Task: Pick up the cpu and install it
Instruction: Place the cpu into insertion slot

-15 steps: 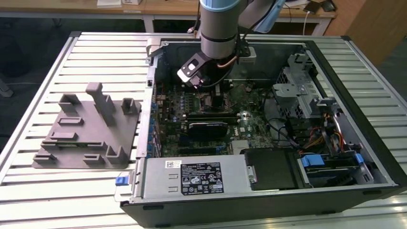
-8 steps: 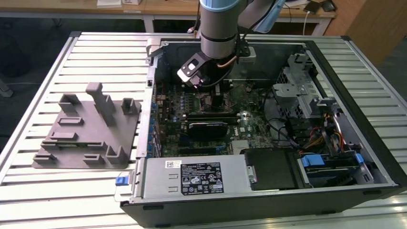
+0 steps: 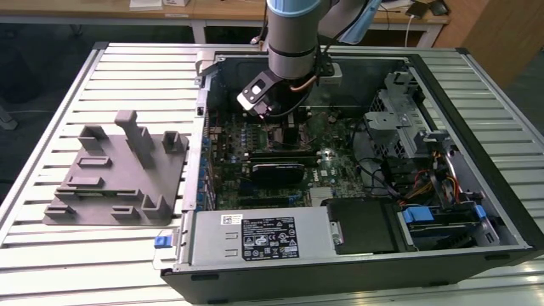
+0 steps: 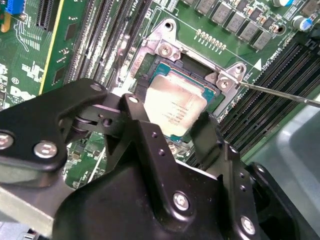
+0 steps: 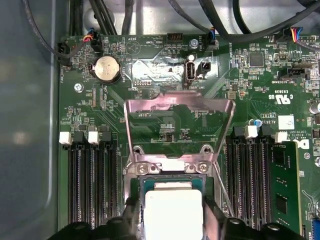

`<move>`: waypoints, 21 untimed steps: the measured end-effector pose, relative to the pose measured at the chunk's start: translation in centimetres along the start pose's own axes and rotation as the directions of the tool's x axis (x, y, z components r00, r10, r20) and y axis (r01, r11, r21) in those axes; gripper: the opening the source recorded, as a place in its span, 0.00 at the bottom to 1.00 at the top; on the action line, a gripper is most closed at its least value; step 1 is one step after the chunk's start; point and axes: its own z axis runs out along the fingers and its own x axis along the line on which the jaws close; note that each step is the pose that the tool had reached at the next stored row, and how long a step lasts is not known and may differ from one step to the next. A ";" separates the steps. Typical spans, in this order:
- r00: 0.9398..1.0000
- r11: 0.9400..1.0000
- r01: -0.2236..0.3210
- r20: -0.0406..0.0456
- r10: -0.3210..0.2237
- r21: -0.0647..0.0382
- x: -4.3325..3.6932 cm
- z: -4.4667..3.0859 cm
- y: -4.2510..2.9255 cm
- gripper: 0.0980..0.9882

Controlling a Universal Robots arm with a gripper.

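Your cpu, a silver-topped square with a thin green rim, sits over the socket at the board's middle. The gripper fingers pinch its opposite sides. Its near edge is hidden, so you cannot tell whether it is seated.

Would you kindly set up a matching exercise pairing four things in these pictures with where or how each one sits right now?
Things:
1. shiny silver square cpu
2. bare metal socket cover frame
3. round silver coin battery
4. grey plastic fixture block

Places or states:
A. on the slatted metal table
B. flipped open
C. between the fingers of the black gripper
D. in its holder on the green motherboard

Pairs: 1-C, 2-B, 3-D, 4-A
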 end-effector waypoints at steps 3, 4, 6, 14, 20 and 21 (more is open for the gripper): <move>1.000 1.000 0.000 0.002 0.000 0.001 -0.03 -0.05 -0.02 0.65; 1.000 1.000 0.000 0.002 0.000 0.001 -0.03 -0.05 -0.02 0.65; 1.000 1.000 0.000 0.002 0.000 0.001 -0.04 -0.12 -0.02 0.65; 1.000 1.000 0.000 0.002 0.000 0.001 -0.04 -0.85 0.02 0.65; 1.000 1.000 0.000 0.002 0.000 0.001 -0.04 -0.86 0.02 0.56; 1.000 1.000 0.000 0.002 0.000 0.001 -0.04 -0.86 0.02 0.48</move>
